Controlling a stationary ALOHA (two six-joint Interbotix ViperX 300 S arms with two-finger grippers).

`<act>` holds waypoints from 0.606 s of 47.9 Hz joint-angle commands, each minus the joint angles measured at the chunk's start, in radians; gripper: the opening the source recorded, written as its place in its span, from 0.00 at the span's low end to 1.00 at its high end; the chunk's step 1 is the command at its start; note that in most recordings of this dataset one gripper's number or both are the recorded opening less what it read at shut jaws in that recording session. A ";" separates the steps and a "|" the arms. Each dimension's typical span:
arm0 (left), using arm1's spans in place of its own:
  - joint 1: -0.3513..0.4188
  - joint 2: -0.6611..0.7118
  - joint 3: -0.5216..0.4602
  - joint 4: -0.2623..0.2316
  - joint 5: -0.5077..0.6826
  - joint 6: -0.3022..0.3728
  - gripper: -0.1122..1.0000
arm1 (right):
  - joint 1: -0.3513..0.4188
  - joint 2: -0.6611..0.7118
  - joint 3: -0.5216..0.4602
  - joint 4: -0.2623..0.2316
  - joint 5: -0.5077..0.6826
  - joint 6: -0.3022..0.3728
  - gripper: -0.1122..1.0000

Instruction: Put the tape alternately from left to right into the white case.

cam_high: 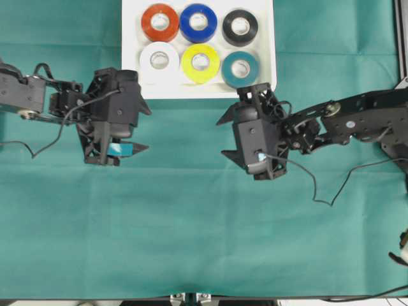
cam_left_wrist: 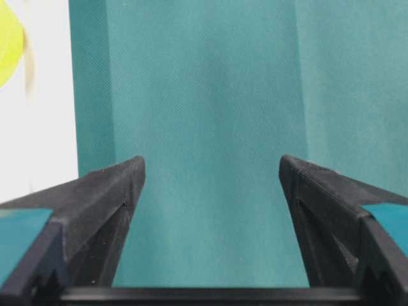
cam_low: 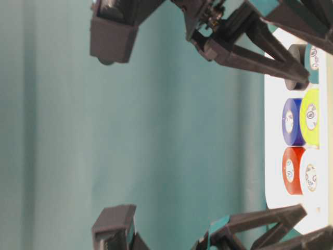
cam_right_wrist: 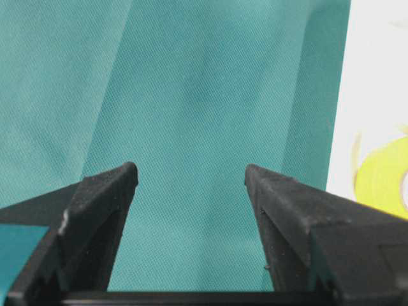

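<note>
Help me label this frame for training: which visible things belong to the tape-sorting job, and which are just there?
Job:
white case
red-orange roll
blue roll
black roll
white roll
yellow roll
teal roll
left gripper, open, empty
right gripper, open, empty

Just there:
green cloth
loose black cable

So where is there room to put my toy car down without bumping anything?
The green cloth below both grippers is bare, and so is the strip between the left gripper and the right gripper. The white case is crowded: six tape rolls fill it, with the teal roll right beside the right gripper.
</note>
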 commanded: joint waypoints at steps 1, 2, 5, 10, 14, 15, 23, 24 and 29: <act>-0.003 -0.043 0.003 -0.003 -0.009 0.000 0.43 | 0.003 -0.037 -0.005 0.002 -0.005 0.002 0.78; -0.003 -0.048 0.008 -0.002 -0.011 0.000 0.43 | 0.003 -0.040 -0.003 0.000 -0.003 0.002 0.78; -0.003 -0.067 0.021 -0.002 -0.011 0.000 0.43 | 0.003 -0.049 0.000 0.002 -0.003 0.002 0.78; -0.003 -0.094 0.038 -0.002 -0.015 0.000 0.43 | 0.003 -0.064 0.005 0.002 -0.003 0.002 0.78; -0.003 -0.115 0.054 -0.002 -0.021 0.003 0.43 | 0.002 -0.080 0.009 0.002 -0.005 0.003 0.78; -0.003 -0.121 0.058 -0.002 -0.025 0.005 0.43 | 0.000 -0.083 0.011 0.002 -0.003 0.006 0.78; -0.003 -0.166 0.089 -0.002 -0.043 0.005 0.43 | -0.014 -0.117 0.025 0.002 -0.003 0.046 0.78; -0.005 -0.170 0.092 -0.002 -0.044 0.005 0.43 | -0.015 -0.120 0.026 0.002 -0.003 0.052 0.78; -0.005 -0.195 0.109 -0.002 -0.061 0.005 0.43 | -0.021 -0.138 0.041 0.002 -0.003 0.072 0.78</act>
